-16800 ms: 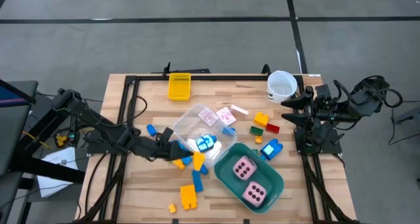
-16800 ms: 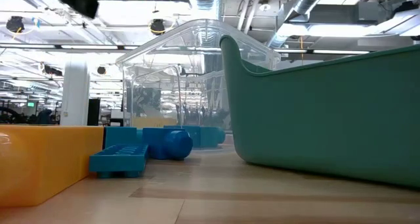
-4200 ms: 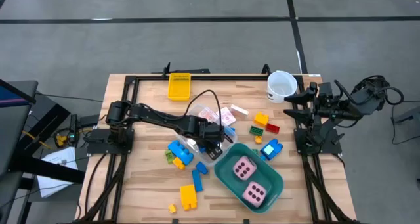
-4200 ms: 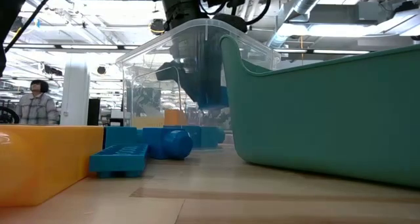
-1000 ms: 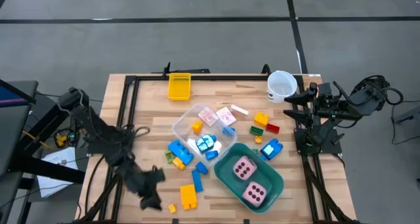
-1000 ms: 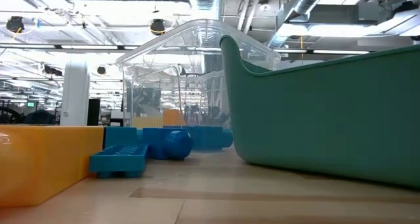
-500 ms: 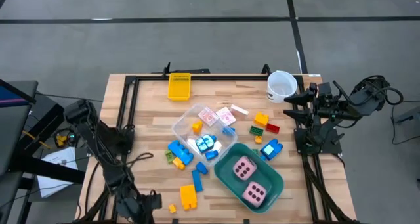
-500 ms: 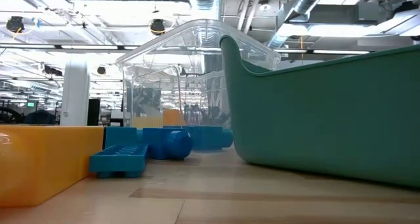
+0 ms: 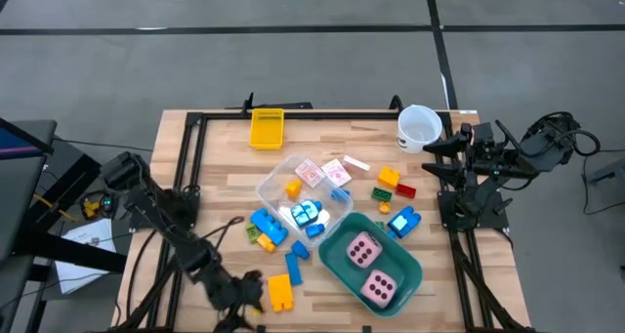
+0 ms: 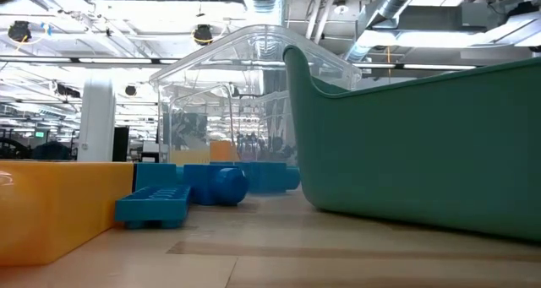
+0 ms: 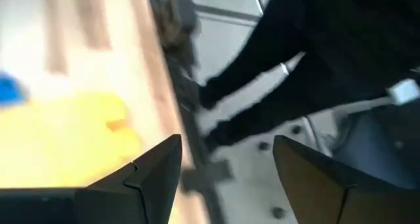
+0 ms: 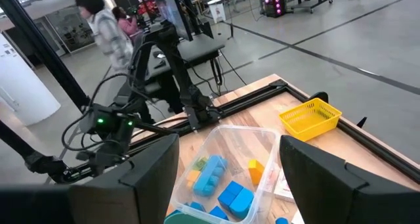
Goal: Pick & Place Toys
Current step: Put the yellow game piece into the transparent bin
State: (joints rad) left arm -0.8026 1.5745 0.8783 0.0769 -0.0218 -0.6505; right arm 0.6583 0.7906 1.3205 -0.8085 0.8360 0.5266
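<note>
A: How much of the sorting can be judged as done?

B: Perhaps half. Inside the clear box [image 9: 301, 198] an orange brick [image 9: 293, 188], some blue bricks [image 9: 308, 214] and pink-white cards [image 9: 311, 173] are seen. The two pink dice [image 9: 370, 270] are lying in the teal tub [image 9: 337, 247].

A: And what is left on the table [image 9: 220, 157]?

B: Several toys. A blue brick [image 9: 267, 225] with a small green piece is lying just beside the box, another blue brick [image 9: 294, 268] near the tub, and a yellow brick [image 9: 280, 292] at the near edge. On the other side of the box a second yellow brick [image 9: 389, 178], a red brick [image 9: 406, 190], a green brick [image 9: 382, 193] and a blue brick [image 9: 401, 222] are found.

A: What is being done by the arms?

B: The left gripper [image 9: 246, 292] is placed low at the near edge, just beside the yellow brick; its fingers are spread and nothing is held. The right gripper [image 12: 226, 178] is parked at the right side, also spread and empty, near the white cup [image 9: 419, 127].

A: Is room given for moving?

B: It is narrow. The yellow brick is close to the table edge, so it could be pushed off. The middle of the table is crowded by the box and the tub; the far left part, around the yellow basket [image 9: 266, 128], is more free.
</note>
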